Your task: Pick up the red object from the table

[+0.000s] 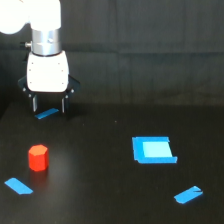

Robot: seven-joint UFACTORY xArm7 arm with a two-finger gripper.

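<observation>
Exterior view, red object (38, 158) between blue tape pieces (18, 186), gripper (49, 106) apart

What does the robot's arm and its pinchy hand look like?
The arm is white and rounded, with a shiny silver metal ring below it. Under the ring sits a white boxy block with black parts at its sides. The gripper has two thin dark fingers pointing down. No cables or markings show.

Single exterior view, raised and angled down across the table (110, 195), arm at its upper left.
</observation>
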